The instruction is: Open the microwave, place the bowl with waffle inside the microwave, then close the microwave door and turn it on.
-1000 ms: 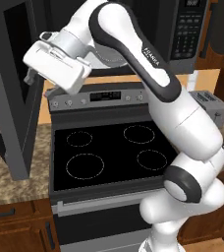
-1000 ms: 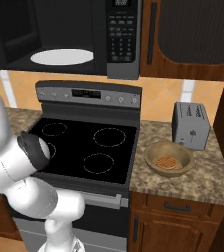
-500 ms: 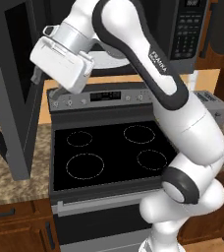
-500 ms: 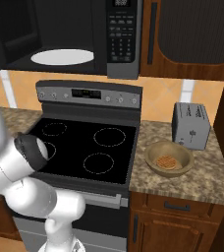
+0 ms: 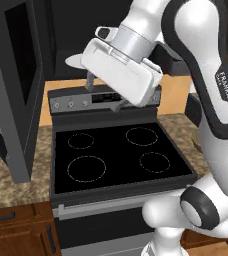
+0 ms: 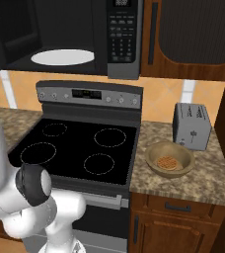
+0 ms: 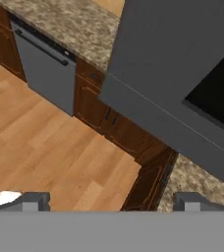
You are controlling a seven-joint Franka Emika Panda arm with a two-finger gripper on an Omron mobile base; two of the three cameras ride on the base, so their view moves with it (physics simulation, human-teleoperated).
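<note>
Swung rightward, gripper open; right view adds waffle in bowl.

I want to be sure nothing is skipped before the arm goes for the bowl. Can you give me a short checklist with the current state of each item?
1. microwave door swung open: ok, it stands wide open at the left in the left base view.
2. microwave cavity free for the bowl: ok, only the white turntable plate lies inside.
3. waffle in the bowl: ok, it lies flat in it, on the counter in front of the toaster.
4. gripper empty and open: ok, fingertips apart in the hand view, nothing between them.
5. Gripper near the bowl: not ok, it is up in front of the microwave, above the stove.
</note>
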